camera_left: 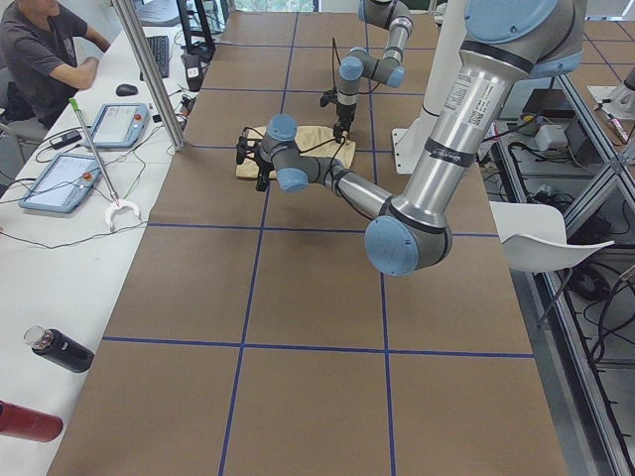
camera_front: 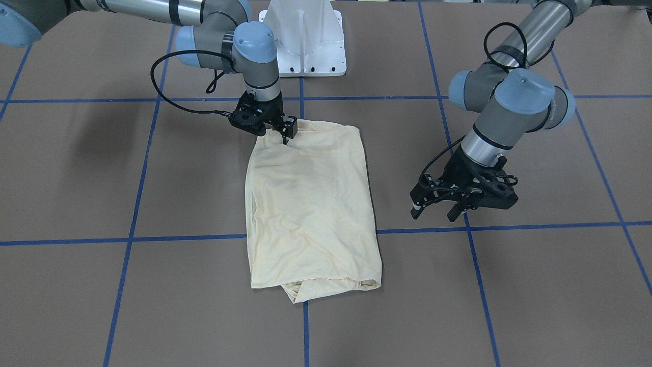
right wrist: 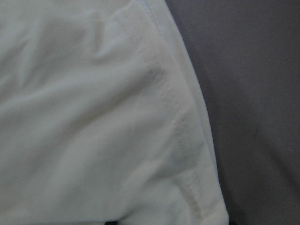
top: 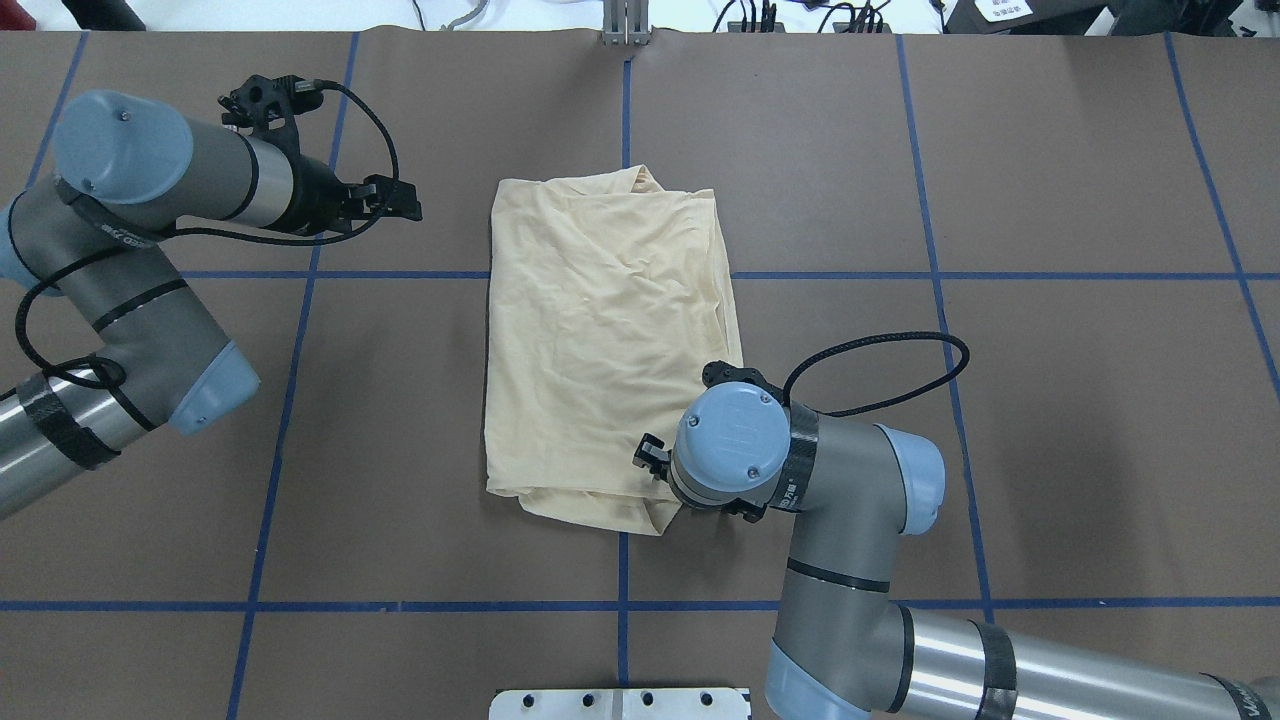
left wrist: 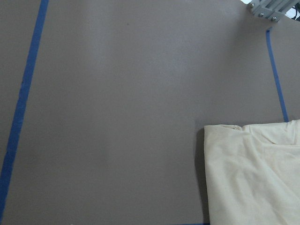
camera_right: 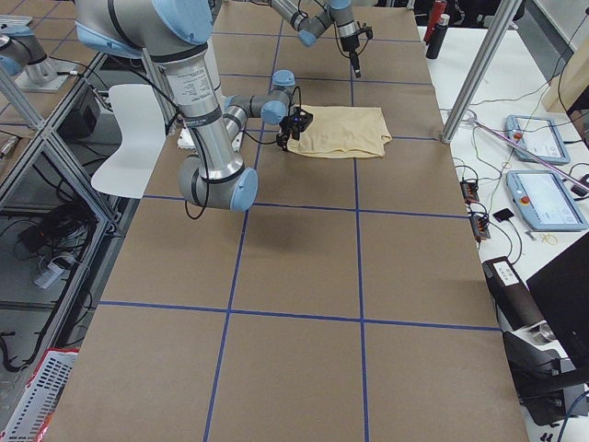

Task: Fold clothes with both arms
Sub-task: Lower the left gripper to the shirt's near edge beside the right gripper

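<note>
Shirt (camera_front: 310, 204) on brown tabletop (camera_front: 76, 168), blue tape grid (camera_front: 188, 237)

The T-shirt (camera_front: 310, 204) is laid at the middle of the tabletop (camera_front: 535, 285), lengthwise from the robot's edge toward the far edge. The pedestal base (camera_front: 305, 35) is set at the middle of the robot's edge. The right gripper (camera_front: 282, 135) is placed on the T-shirt's near right corner. The left gripper (camera_front: 440, 209) is held apart, off its left side.
</note>
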Controlling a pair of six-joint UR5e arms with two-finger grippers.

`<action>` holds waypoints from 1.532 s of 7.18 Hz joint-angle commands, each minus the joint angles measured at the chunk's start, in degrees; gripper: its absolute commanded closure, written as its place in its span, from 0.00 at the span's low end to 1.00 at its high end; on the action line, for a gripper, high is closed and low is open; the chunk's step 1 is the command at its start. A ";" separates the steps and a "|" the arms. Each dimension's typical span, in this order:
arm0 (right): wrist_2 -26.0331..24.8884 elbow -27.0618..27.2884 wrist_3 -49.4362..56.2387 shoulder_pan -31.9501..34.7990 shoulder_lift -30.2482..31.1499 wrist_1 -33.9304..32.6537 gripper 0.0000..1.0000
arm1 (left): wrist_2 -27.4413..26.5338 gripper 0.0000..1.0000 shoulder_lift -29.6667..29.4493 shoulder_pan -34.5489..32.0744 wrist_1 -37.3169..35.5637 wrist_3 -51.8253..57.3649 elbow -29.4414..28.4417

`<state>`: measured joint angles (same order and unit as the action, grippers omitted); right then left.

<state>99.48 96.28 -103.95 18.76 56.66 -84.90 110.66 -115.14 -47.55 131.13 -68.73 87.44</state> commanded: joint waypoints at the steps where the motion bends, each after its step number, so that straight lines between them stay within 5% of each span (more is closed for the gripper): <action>1: 0.01 0.31 -0.03 0.13 -0.06 -0.27 1.00 | -0.09 0.00 0.09 0.35 0.00 0.00 -0.07; 6: 1.94 1.62 0.33 1.98 0.12 -0.36 1.00 | 0.09 0.00 0.00 0.44 0.00 -0.09 0.71; 8: 2.47 3.64 0.41 2.24 0.55 -0.44 1.00 | 4.89 0.00 1.74 2.44 -0.53 -8.46 6.40; 11: 2.56 3.74 0.41 2.51 0.56 -0.27 1.00 | 4.05 0.00 6.75 12.88 -0.09 -26.48 17.65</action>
<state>102.02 99.96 -103.54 21.16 57.20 -85.24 115.01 -110.38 -38.70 130.88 -88.12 101.04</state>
